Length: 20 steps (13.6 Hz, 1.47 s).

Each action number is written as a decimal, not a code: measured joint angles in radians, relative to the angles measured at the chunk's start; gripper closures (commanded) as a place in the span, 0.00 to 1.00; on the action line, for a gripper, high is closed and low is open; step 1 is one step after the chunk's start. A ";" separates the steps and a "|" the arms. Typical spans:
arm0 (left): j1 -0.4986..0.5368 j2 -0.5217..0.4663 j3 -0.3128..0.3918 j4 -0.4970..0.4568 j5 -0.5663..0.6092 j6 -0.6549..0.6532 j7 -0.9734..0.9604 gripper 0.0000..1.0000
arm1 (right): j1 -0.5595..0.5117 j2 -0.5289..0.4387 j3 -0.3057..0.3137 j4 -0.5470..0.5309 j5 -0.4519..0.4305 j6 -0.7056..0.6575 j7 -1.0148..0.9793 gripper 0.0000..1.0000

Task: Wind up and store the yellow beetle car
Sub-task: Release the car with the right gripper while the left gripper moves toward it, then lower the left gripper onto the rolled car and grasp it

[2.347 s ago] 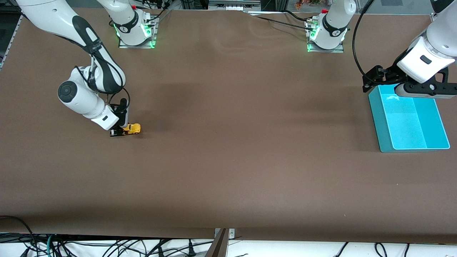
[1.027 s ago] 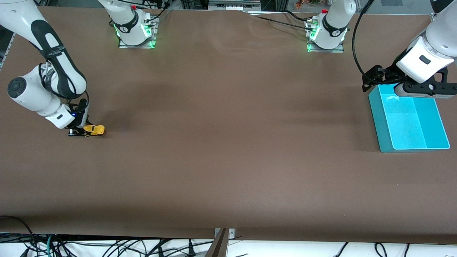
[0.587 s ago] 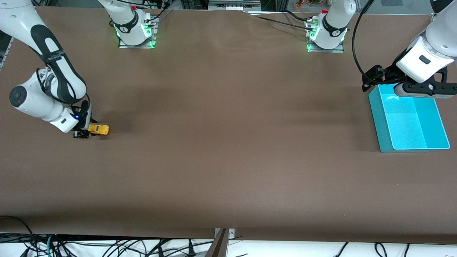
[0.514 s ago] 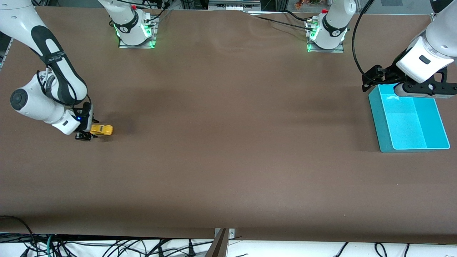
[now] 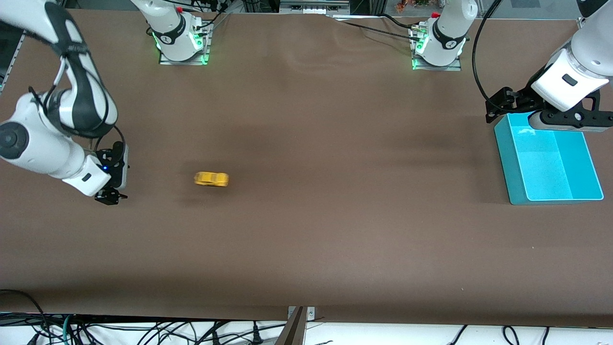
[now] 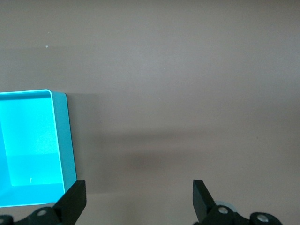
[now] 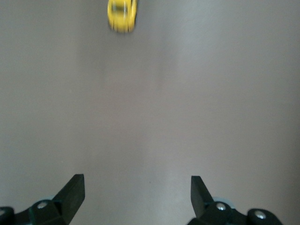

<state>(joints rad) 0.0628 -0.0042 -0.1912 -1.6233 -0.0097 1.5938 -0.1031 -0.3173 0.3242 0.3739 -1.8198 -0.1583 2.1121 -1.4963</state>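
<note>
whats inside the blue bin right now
Nothing shows in the open turquoise plastic bin: its visible floor is bare. The left claw hangs over its end nearest the robot bases, covering that part.

teal bin (image 5: 508, 158) on brown table (image 5: 335, 230)

cars: 1, yellow toy car (image 5: 211, 179) on the table (image 5: 306, 230) | bins: 1, turquoise bin (image 5: 548, 165) at the left arm's end | arms: 2 | grippers: 2, right gripper (image 5: 111, 195) and left gripper (image 6: 138, 199), both with fingers spread, neither holding anything | bases: 2
</note>
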 measured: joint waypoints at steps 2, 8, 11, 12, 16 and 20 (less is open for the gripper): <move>0.000 0.000 -0.007 0.000 0.000 -0.003 0.000 0.00 | 0.019 -0.077 0.007 0.000 -0.002 -0.031 0.112 0.00; -0.004 0.049 -0.032 0.000 0.000 -0.045 0.002 0.00 | 0.050 -0.335 0.008 0.004 0.042 -0.203 0.569 0.00; -0.002 0.089 -0.031 -0.001 0.000 -0.060 0.049 0.00 | 0.065 -0.390 -0.007 -0.005 0.154 -0.280 0.906 0.00; -0.002 0.100 -0.030 -0.001 0.000 -0.060 0.090 0.00 | 0.068 -0.389 -0.024 -0.008 0.194 -0.289 0.982 0.00; 0.009 0.140 -0.028 -0.025 0.012 -0.039 0.326 0.00 | 0.078 -0.378 -0.098 -0.017 0.262 -0.292 1.178 0.00; 0.018 0.148 -0.026 -0.138 0.049 0.124 0.642 0.00 | 0.094 -0.377 -0.109 -0.017 0.263 -0.320 1.308 0.00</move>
<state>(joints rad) 0.0805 0.1442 -0.2174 -1.7611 0.0391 1.7181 0.5387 -0.2229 -0.0528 0.2645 -1.8373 0.1051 1.7917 -0.1887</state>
